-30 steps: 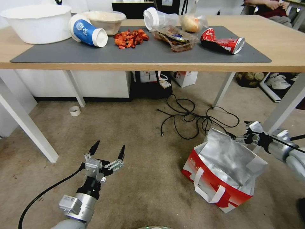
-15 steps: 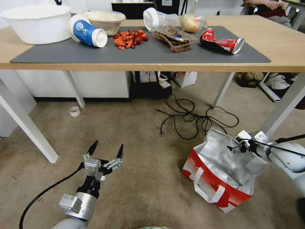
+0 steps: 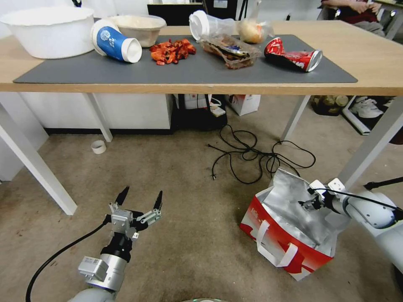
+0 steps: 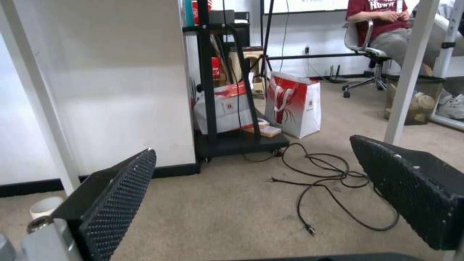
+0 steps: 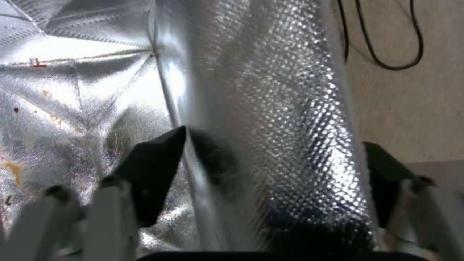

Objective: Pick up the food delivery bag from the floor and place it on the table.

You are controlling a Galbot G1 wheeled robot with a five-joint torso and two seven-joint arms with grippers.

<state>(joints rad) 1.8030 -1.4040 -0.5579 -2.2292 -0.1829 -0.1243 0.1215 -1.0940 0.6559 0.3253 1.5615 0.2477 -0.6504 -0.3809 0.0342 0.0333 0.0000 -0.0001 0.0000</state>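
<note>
The delivery bag stands on the floor. The right pincer is open, and the bag's foil wall stands between its two fingers. The left pincer hangs open, well apart from the bag.

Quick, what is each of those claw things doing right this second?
Left end effector: open, empty, above the floor.
Right end effector: open, fingers astride the foil wall of the food delivery bag, not clamped.

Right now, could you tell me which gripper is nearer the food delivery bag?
The right gripper: its open fingers straddle the foil wall of the food delivery bag. The left gripper hovers open over the floor, well apart.
</note>
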